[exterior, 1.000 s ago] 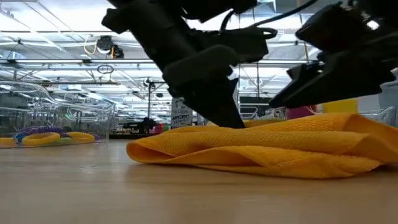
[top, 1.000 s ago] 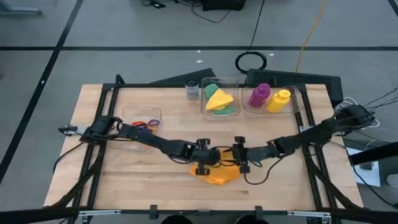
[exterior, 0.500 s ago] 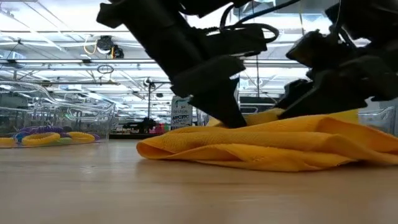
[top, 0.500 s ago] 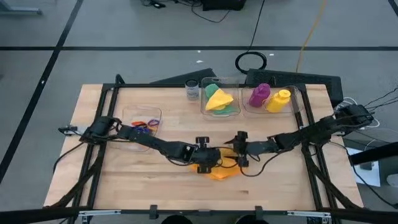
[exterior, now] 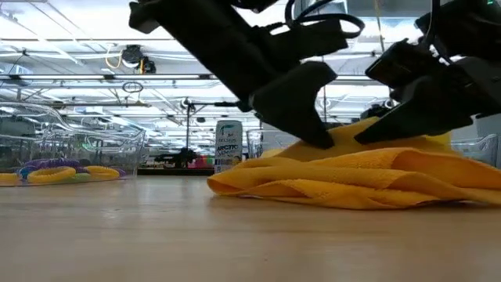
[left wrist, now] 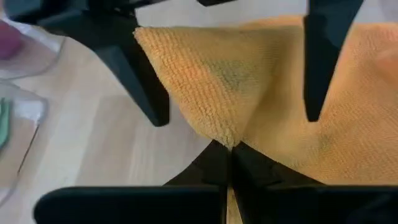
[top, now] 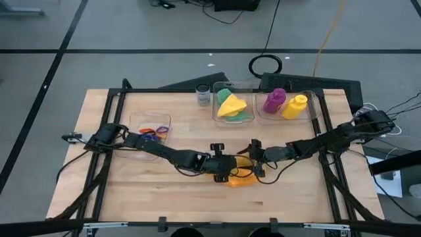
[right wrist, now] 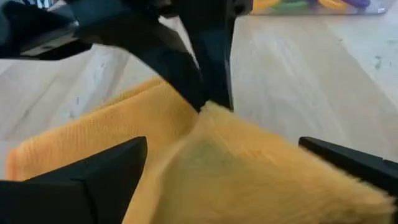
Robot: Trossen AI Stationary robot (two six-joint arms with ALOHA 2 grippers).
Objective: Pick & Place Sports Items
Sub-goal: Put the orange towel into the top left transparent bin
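Most of the sorting appears done. In the high view, a clear plastic box [top: 234, 118] at the far side of the light wooden surface [top: 296, 197] is seen to hold a yellow soft cloth [top: 231, 103] lying on a green soft cloth [top: 245, 114]. Just beside it, a second clear plastic box [top: 314, 113] holds a small purple bottle [top: 274, 101] and a small yellow bottle [top: 295, 106]. A third clear box [top: 135, 123] near the left arm holds the small coloured elastic rings [top: 154, 132]. A small printed metal can [top: 203, 96] stands next to the cloth box.

One item is left out of place: an orange terry cloth [top: 241, 175], crumpled on the surface near its middle, well apart from the boxes. It is pinched at a raised fold by the left claw [left wrist: 231, 147], whose fingers are pressed together on the fabric. The right claw [right wrist: 217, 155] is spread wide, with its fingers straddling the same cloth and nothing gripped between them. In the low view, most of the cloth rests on the surface, with only the pinched part drawn up.

What is judged to remain is for the orange cloth to be lifted clear and carried to the box with the other two cloths. Whether folding is intended first cannot be told.
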